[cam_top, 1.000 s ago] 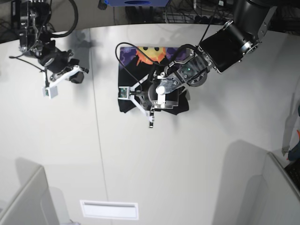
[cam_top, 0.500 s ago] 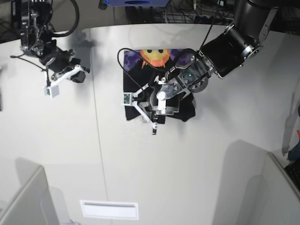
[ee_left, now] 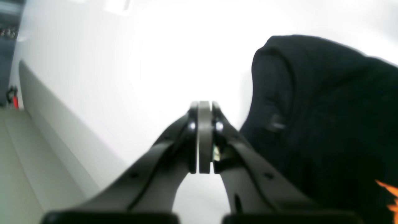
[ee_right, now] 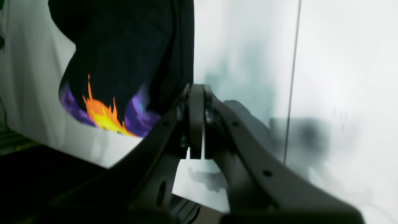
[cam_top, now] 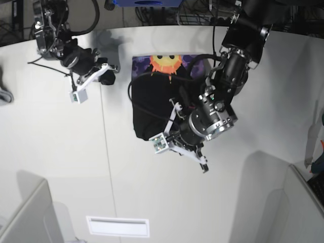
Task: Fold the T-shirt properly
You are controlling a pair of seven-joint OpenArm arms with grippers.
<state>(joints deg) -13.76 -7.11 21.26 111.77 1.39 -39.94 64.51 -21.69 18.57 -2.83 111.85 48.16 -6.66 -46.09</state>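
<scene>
Progress is judged as late-stage; the T-shirt [cam_top: 152, 109] is seen in the base view as a compact, roughly rectangular black bundle near the far middle of the table [cam_top: 243, 202], with the sun print [cam_top: 166, 63] exposed along its far edge; the near edge appears rounded and slightly uneven, so some squaring or flattening may remain, though this is an estimate only. The left gripper [ee_left: 204, 137] is shown in its wrist view with both jaws pressed together and nothing between them; it is positioned just beside the near edge of the bundle, apart from the cloth. The right gripper [ee_right: 196, 123] is likewise closed on nothing in its wrist view; it is held over bare table to one side of the bundle, well clear of it. Containers are not seen in any view; no contents can be reported.
</scene>
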